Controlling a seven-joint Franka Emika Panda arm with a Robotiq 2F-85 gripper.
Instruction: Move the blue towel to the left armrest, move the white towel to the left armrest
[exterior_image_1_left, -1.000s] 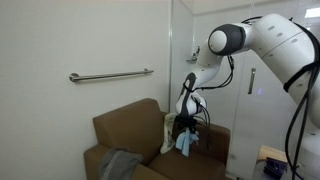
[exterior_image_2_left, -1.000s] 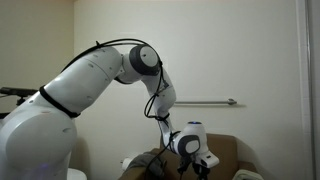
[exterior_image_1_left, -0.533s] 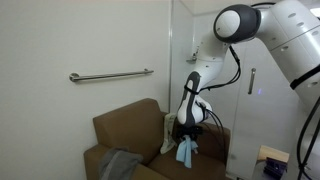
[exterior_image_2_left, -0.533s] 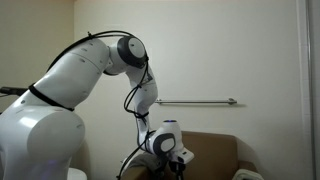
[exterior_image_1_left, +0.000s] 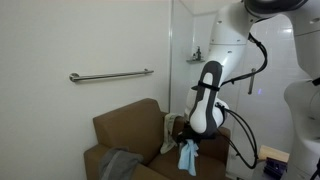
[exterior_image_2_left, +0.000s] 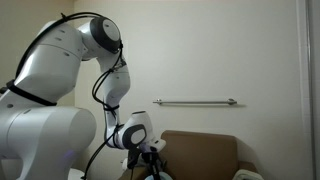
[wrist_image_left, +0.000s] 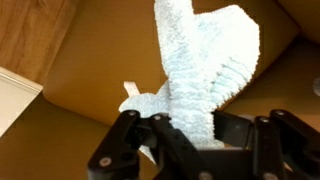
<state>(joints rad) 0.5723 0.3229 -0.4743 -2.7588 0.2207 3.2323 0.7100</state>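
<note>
The jaws are closed tight on the blue towel (wrist_image_left: 205, 70), which is pinched at one end by the gripper (wrist_image_left: 188, 125) and dangles in the air over the brown couch (exterior_image_1_left: 125, 125), near the arm closest to the robot. The white towel (exterior_image_1_left: 168, 136) is seen draped over the couch's armrest. A gray cloth (exterior_image_1_left: 118, 164) is spread at the opposite side of the seat.

We find open room between couch back (exterior_image_1_left: 125, 122) and wall rail (exterior_image_1_left: 110, 75); white towel (exterior_image_1_left: 168, 132) and gray cloth (exterior_image_1_left: 118, 163) clutter the couch.
</note>
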